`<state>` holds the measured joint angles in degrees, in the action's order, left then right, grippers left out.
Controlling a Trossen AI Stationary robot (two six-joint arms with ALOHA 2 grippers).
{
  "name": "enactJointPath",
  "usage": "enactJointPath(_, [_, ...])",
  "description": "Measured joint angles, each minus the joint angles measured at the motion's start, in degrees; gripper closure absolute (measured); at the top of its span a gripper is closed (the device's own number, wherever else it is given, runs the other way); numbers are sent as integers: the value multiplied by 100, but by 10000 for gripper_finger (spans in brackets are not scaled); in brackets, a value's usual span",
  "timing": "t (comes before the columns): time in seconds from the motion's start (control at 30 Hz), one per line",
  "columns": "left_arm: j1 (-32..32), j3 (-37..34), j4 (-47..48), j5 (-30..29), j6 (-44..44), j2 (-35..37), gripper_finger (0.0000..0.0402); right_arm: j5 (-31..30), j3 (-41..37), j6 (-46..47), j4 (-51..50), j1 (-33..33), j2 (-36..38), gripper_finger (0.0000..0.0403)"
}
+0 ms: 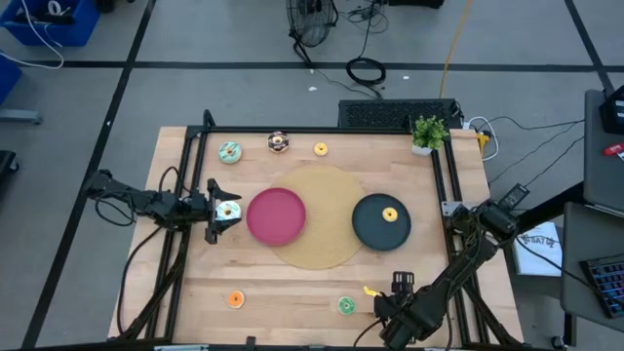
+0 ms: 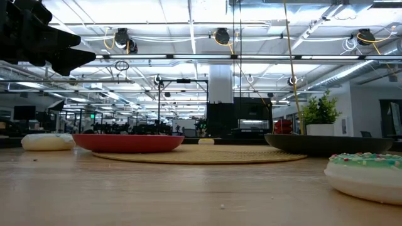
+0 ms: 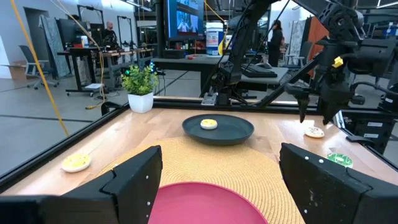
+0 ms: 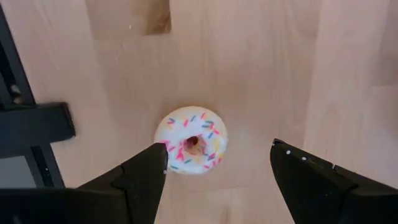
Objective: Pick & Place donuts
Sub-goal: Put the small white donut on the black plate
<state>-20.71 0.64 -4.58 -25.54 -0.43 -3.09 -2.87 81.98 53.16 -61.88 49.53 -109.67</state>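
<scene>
**Spotter:** Where is your left pincer?

**Me:** My left pincer [image 1: 226, 211] sits just off the pink plate [image 1: 276, 215], on the side away from the black plate [image 1: 381, 221]. Its fingers [image 3: 134, 180] stand spread. In the high view a teal-iced donut [image 1: 229, 211] lies between them, but I cannot tell whether they are touching it.

**Spotter:** And the right one?

**Me:** The right pincer [image 1: 398, 292] is at the desk's [image 1: 292, 288] near edge, on the black plate's side of the pink plate. It is released, jaws wide, and its wrist camera looks down on a white sprinkled donut [image 4: 191, 140] lying flat on the wood, nearer one finger than the other, touching neither as far as I can see.

**Spotter:** The rest of the donuts?

**Me:** A yellow donut [image 1: 390, 214] rests on the black plate. Both plates overlap the edge of the round woven mat [image 1: 322, 244], the black one lying mostly off it. Beyond the pink plate, along the far edge, lie another teal donut [image 1: 230, 151], a chocolate donut [image 1: 279, 142] and a second yellow donut [image 1: 321, 149]. On the near side, an orange donut [image 1: 235, 299] and a green donut [image 1: 346, 306] lie on bare wood. A small potted plant [image 1: 428, 133] stands at the far corner past the black plate.
</scene>
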Motion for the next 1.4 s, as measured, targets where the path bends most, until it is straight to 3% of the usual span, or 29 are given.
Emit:
enactJointPath(0.3, [1,-1,-1,0,-1,1,82,533,-791,239,782,40,13,135])
enactJointPath(0.57, [1,-2,-2,0,-1,1,82,745,-885,283,874,-40,55,139])
enactJointPath(0.73, [2,0,-2,0,0,2,82,637,-897,274,795,-148,218,151])
enactJointPath(0.97, [0,-2,-2,0,-1,0,82,-153,-898,546,624,-144,825,166])
enactJointPath(1.17, [2,0,-2,0,0,2,82,-140,-896,1085,751,196,1134,162])
enactJointPath(1.4, [0,0,-2,0,0,0,82,143,-1005,151,1663,446,882,154])
